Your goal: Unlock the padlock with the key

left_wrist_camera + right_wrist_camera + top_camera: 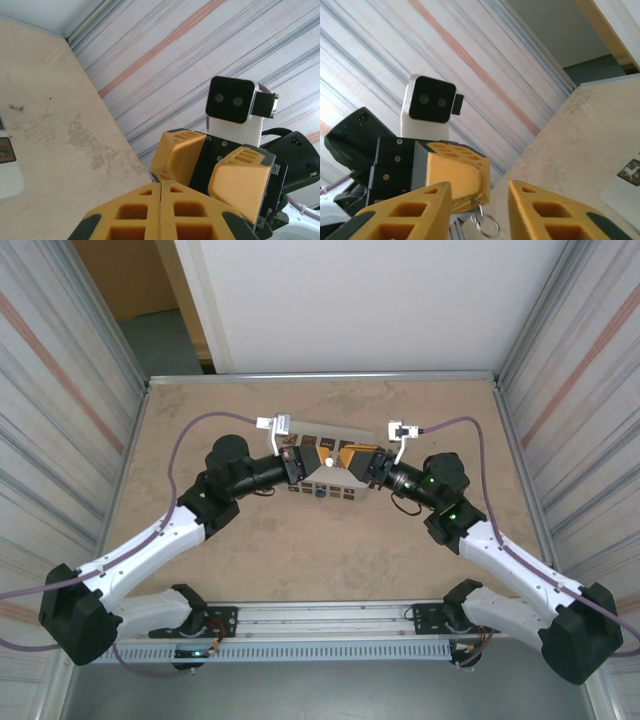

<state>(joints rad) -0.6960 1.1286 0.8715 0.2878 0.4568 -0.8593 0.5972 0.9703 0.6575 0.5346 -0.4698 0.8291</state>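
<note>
Where the two arms meet, midway between the surface's side edges and nearer its far edge, the left gripper (160, 202) has its jaws pressed together. They pinch the top link of a small key ring (487, 225), which dangles under the tips. The right gripper (479, 194) faces it tip to tip, jaws spread. The blue padlock (320, 492) sits at the near side of a pale patterned box (345, 490), apart from both grippers.
</note>
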